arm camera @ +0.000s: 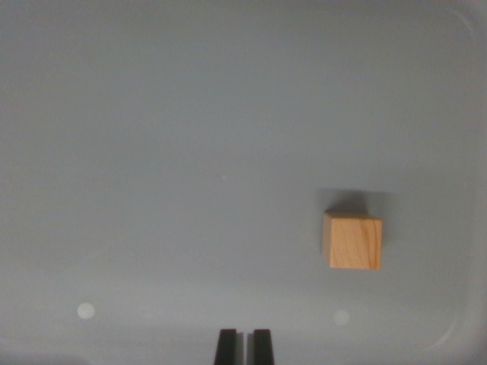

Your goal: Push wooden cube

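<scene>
A light wooden cube (353,241) rests on the grey floor of a tray, right of centre in the wrist view. My gripper (243,346) shows at the bottom edge as two black fingertips standing close together with only a thin slit between them and nothing held. The cube lies up and to the wrist view's right of the fingertips, well apart from them.
The grey tray (152,152) fills the view, and its rounded rim (473,30) curves along the wrist view's right and top right. Two pale round spots (86,310) lie on the floor near the bottom.
</scene>
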Robot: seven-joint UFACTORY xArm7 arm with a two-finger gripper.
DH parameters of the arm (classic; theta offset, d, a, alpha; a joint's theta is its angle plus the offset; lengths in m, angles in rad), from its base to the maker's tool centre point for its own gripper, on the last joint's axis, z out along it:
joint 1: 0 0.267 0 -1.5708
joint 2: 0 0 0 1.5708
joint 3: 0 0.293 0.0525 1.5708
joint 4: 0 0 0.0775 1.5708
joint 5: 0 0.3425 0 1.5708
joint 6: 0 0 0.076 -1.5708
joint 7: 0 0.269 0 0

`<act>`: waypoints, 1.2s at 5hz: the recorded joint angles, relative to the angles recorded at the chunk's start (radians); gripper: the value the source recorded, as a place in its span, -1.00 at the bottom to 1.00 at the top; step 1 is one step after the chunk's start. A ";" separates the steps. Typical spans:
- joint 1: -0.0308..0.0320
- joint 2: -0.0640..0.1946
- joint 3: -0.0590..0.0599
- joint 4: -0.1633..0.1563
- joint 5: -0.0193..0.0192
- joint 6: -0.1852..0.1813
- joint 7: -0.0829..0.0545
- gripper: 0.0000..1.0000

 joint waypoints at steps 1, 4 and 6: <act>0.0000 0.000 0.000 0.000 0.0000 0.000 0.000 -1.00; -0.0111 0.003 -0.014 -0.069 -0.0023 -0.073 -0.021 -1.00; -0.0172 0.005 -0.021 -0.108 -0.0036 -0.114 -0.033 -1.00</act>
